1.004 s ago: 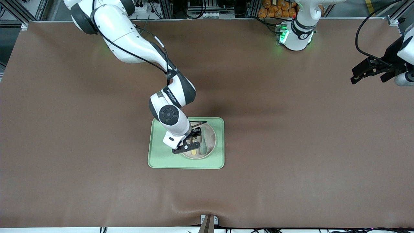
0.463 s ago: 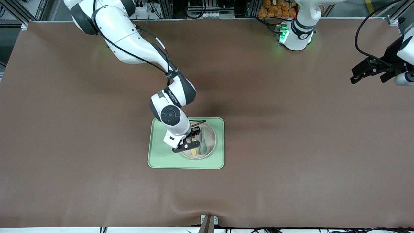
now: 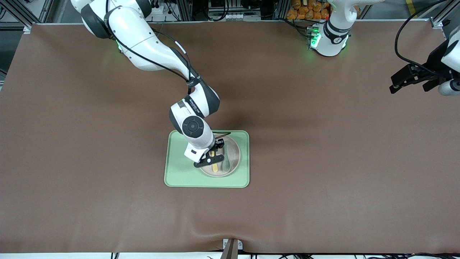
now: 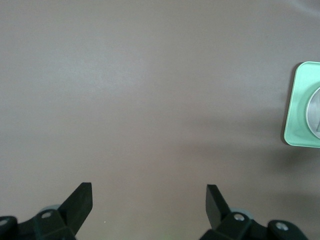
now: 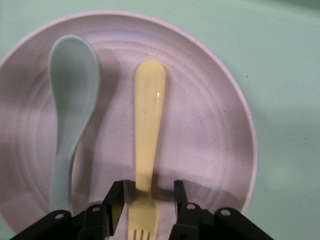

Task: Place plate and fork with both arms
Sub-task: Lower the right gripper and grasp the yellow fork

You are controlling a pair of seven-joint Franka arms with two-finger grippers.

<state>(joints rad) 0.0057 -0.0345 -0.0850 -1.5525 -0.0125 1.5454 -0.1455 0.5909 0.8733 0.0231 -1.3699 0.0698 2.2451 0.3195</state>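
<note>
Right wrist view shows the fork (image 5: 147,145) lying flat in the plate (image 5: 210,125) beside a grey-green spoon (image 5: 70,115), with the right gripper (image 5: 145,205) low over it, its fingers (image 5: 115,202) apart, straddling the neck just above the tines and not yet touching. The plate sits on the green tray (image 3: 179,172) at mid table. The fork looks light, stiff, smooth plastic, likely slippery; the narrow neck seems the best hold, pinched across its width. Waiting well apart over the left arm's end of the table, the left gripper (image 3: 409,81) hangs with fingers wide.
</note>
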